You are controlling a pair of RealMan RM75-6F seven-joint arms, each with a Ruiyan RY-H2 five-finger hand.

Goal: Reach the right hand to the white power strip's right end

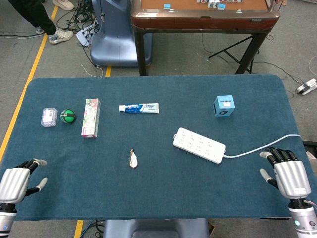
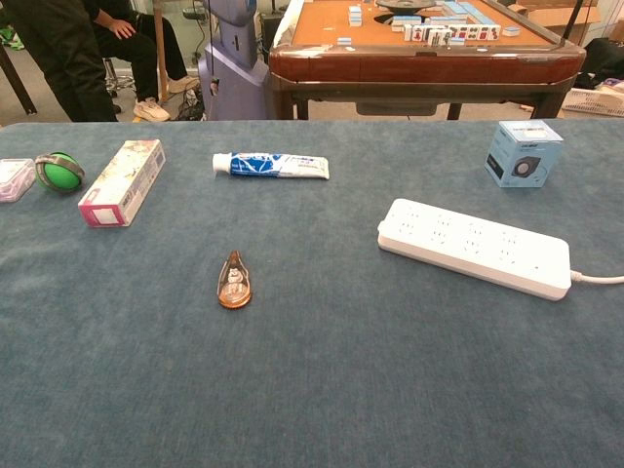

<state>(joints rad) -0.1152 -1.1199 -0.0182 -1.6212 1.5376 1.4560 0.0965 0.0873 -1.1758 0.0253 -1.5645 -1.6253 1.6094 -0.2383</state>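
The white power strip (image 1: 199, 145) (image 2: 474, 247) lies slanted on the blue table right of centre, its white cable (image 1: 262, 147) leaving its right end towards the table's right edge. My right hand (image 1: 287, 173) hovers near the front right corner, well right of the strip's right end and apart from it, fingers apart and holding nothing. At the front left corner my left hand (image 1: 17, 182) also holds nothing, fingers loosely spread. Neither hand shows in the chest view.
A light blue box (image 1: 224, 105) (image 2: 524, 152) stands behind the strip. A toothpaste tube (image 1: 139, 108), a floral box (image 1: 90, 117), a green ball (image 1: 68, 116), a clear case (image 1: 48, 117) and a small brown object (image 1: 132, 158) lie on the cloth. A mahjong table (image 1: 203, 17) stands beyond.
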